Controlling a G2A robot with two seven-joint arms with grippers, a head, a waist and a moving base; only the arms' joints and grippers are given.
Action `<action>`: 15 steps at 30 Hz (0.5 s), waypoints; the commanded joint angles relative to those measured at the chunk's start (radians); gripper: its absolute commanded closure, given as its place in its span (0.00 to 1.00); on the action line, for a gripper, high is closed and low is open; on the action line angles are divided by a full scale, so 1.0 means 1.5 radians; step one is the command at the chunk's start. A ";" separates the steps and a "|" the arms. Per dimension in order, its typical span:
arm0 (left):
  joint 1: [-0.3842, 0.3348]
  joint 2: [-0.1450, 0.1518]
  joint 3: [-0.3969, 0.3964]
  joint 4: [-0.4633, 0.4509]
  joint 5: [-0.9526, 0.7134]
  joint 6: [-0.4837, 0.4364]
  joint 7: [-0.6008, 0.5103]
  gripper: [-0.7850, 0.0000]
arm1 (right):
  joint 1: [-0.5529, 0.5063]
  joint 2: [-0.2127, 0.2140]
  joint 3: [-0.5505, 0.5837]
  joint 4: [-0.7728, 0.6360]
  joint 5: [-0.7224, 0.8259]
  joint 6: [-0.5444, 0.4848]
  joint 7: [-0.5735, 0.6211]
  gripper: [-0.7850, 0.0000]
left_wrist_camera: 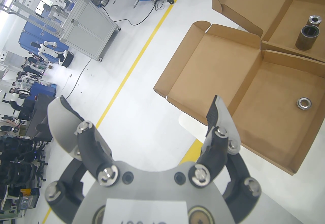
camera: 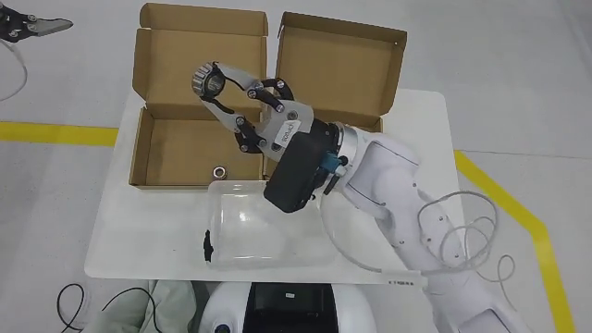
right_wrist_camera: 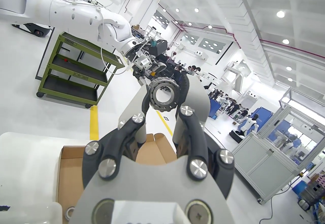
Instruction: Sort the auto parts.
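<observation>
While the right gripper (camera: 215,83) clamps a ribbed silver bearing ring (right_wrist_camera: 164,95) above the left brown cardboard box (camera: 176,148), a smaller silver ring (camera: 220,172) lies inside and two dark steel cylinders (left_wrist_camera: 307,37) stand in the right box (left_wrist_camera: 284,24); sorting seems well along, and the left gripper (left_wrist_camera: 138,103) gapes empty.

The gripper (right_wrist_camera: 164,94) clamps a toothed bearing (right_wrist_camera: 162,107) at its fingertips. Below it sits an open box (right_wrist_camera: 149,151) with a second bearing (right_wrist_camera: 68,213) inside, on the counter (right_wrist_camera: 25,159).
</observation>
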 commanded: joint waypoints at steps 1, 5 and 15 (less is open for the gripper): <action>0.000 0.000 0.000 0.000 0.000 0.000 0.000 0.00 | 0.000 0.000 -0.001 0.010 0.004 -0.006 0.013 1.00; 0.000 0.000 0.000 0.000 0.000 0.000 0.000 0.00 | -0.003 -0.001 -0.015 0.035 0.000 -0.006 0.047 1.00; 0.000 0.000 0.000 0.000 0.000 0.000 0.000 0.00 | -0.017 -0.008 -0.057 0.135 -0.007 0.032 0.060 1.00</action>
